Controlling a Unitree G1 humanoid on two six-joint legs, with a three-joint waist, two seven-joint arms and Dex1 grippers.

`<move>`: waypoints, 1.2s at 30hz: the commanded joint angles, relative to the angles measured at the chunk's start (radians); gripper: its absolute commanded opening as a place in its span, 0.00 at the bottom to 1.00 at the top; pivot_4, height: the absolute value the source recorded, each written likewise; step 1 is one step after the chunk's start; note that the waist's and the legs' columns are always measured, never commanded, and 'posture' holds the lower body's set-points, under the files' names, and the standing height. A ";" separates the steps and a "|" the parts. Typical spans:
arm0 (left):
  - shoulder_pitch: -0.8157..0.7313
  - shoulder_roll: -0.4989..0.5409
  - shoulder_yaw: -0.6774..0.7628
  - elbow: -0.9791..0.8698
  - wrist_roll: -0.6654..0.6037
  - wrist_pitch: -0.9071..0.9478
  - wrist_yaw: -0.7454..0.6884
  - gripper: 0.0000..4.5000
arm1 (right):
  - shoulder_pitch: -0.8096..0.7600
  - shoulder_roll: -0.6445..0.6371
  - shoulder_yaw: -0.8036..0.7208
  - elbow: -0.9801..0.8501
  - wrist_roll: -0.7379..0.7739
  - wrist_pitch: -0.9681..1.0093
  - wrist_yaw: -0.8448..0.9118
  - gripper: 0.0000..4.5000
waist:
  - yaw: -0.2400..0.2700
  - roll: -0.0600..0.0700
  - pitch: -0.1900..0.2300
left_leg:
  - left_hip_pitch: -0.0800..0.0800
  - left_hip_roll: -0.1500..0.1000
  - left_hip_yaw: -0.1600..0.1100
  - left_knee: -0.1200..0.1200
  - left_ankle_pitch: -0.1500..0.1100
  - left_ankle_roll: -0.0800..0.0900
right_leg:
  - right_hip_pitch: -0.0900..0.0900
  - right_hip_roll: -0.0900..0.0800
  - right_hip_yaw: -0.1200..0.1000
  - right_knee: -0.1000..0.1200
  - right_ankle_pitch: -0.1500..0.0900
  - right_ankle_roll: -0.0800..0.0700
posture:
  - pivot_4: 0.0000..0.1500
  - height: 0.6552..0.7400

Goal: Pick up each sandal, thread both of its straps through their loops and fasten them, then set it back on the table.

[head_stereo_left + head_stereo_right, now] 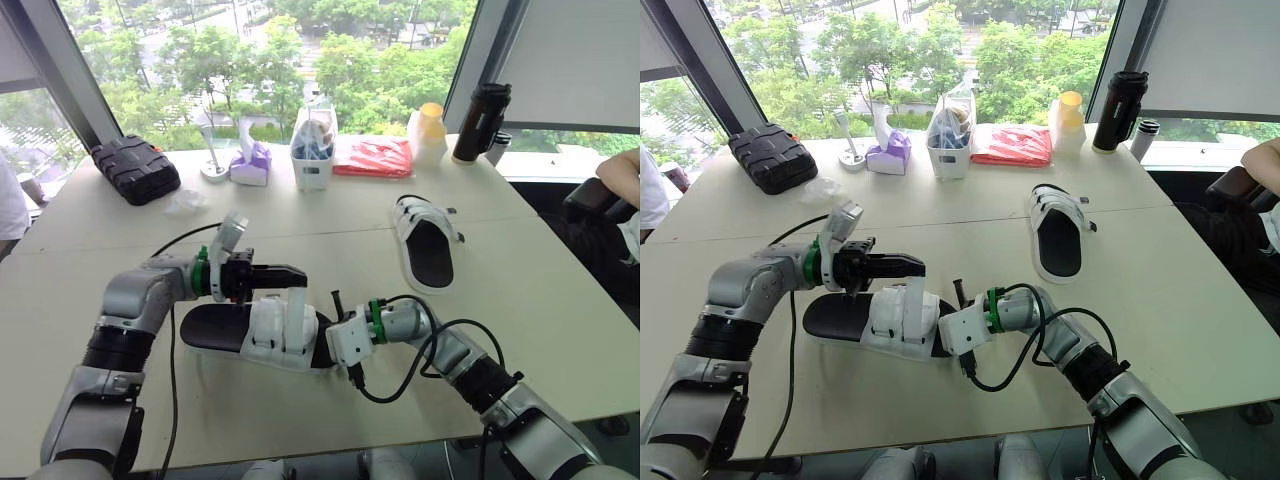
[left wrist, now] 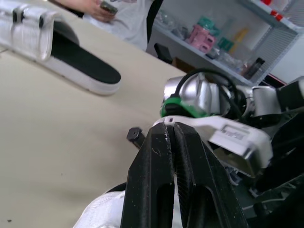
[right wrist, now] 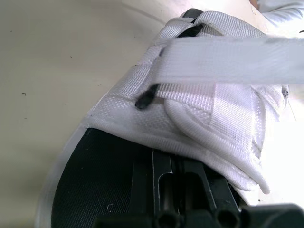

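Black fingers of the left end effector [image 1: 297,272] are pressed together, pointing toward the robot's right and hovering just over the white upper of the near sandal [image 1: 215,328]. A white strap [image 1: 298,305] stands up from that upper, its free end right under the fingertips; whether it is pinched between them cannot be told. The right end effector [image 3: 178,166] reaches in low from the opposite side, lying on the sandal's black footbed and tucked under the edge of the woven white upper. It is closed.

The near sandal lies flat on the pale worktop [image 1: 560,300] between the two arms, lengthwise across the robot's front, its open heel end toward the left arm. The second sandal [image 1: 428,245] rests further back and to the right, well apart from the first, sole down, with both white straps laid across it.

Along the far edge by the window stand a black ribbed case [image 1: 135,168], a purple tissue box [image 1: 250,165], a white basket [image 1: 312,150], a red packet [image 1: 372,157], a yellow-topped container [image 1: 430,130] and a dark bottle [image 1: 480,122]. A person's arm [image 1: 620,170] shows at the right edge.
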 commanded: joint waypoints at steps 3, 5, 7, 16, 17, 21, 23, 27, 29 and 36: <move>-0.071 -0.011 0.089 -0.018 -0.072 0.009 0.013 0.00 | 0.024 -0.022 0.024 0.059 -0.066 0.045 0.017 0.00 | 0.001 0.000 0.001 | 0.000 0.000 0.000 0.000 0.000 0.000 | 0.000 0.000 0.000 0.000 0.000 0.000 | 1.00 1.00; -0.080 -0.020 0.095 -0.011 -0.075 0.002 0.014 0.00 | 0.025 -0.022 0.023 0.057 -0.064 0.047 0.018 0.00 | 0.003 -0.001 0.002 | 0.000 0.000 0.000 0.000 0.000 0.000 | 0.000 0.000 0.000 0.000 0.000 0.000 | 1.00 1.00; -0.092 -0.035 0.103 0.007 -0.072 -0.007 0.027 0.00 | 0.027 -0.022 0.022 0.054 -0.064 0.049 0.019 0.00 | 0.003 -0.001 0.002 | -0.001 0.000 0.000 0.000 0.000 0.000 | 0.000 0.000 0.000 0.000 0.000 0.000 | 1.00 1.00; -0.112 -0.089 0.059 0.146 0.048 -0.130 0.072 0.00 | 0.035 -0.022 0.018 0.039 -0.064 0.054 0.026 0.00 | 0.005 -0.001 0.003 | -0.002 0.000 0.000 0.000 0.000 0.000 | -0.001 0.000 0.000 0.000 0.000 0.000 | 1.00 1.00; -0.114 -0.094 0.051 0.168 0.067 -0.143 0.076 0.00 | 0.035 -0.022 0.018 0.037 -0.065 0.055 0.026 0.00 | 0.005 -0.001 0.003 | -0.002 0.000 0.000 0.000 0.000 0.000 | -0.001 0.000 0.000 0.000 0.000 0.000 | 1.00 1.00; -0.103 -0.093 0.017 0.228 0.139 -0.205 0.065 0.00 | 0.039 -0.022 0.017 0.030 -0.066 0.060 0.025 0.00 | 0.005 -0.001 0.003 | -0.002 -0.001 0.000 0.000 0.000 0.000 | -0.001 0.000 0.000 0.000 0.000 0.000 | 1.00 1.00; -0.093 -0.093 -0.002 0.250 0.171 -0.243 0.057 0.00 | 0.042 -0.024 0.016 0.026 -0.066 0.062 0.025 0.00 | 0.005 -0.001 0.003 | -0.002 -0.001 0.000 0.000 0.000 0.000 | -0.002 0.000 0.000 0.000 0.001 0.000 | 1.00 1.00; -0.080 -0.103 -0.040 0.304 0.243 -0.329 0.050 0.00 | 0.049 -0.029 0.016 0.017 -0.067 0.067 0.025 0.00 | 0.005 -0.001 0.003 | -0.002 -0.001 0.000 0.000 0.000 0.000 | -0.001 0.000 0.000 0.000 0.001 0.000 | 1.00 1.00; -0.078 -0.113 -0.057 0.334 0.271 -0.367 0.043 0.00 | 0.051 -0.029 0.015 0.012 -0.067 0.070 0.025 0.00 | 0.005 -0.001 0.003 | -0.002 -0.001 0.000 0.000 0.000 0.000 | -0.001 0.000 0.000 0.000 0.001 0.000 | 1.00 1.00; -0.076 -0.148 -0.116 0.389 0.361 -0.487 0.028 0.00 | 0.054 -0.036 0.010 0.006 -0.068 0.072 0.024 0.00 | 0.009 -0.001 0.002 | -0.001 -0.001 0.000 0.000 0.000 0.000 | 0.000 -0.001 0.000 -0.001 0.000 0.000 | 1.00 1.00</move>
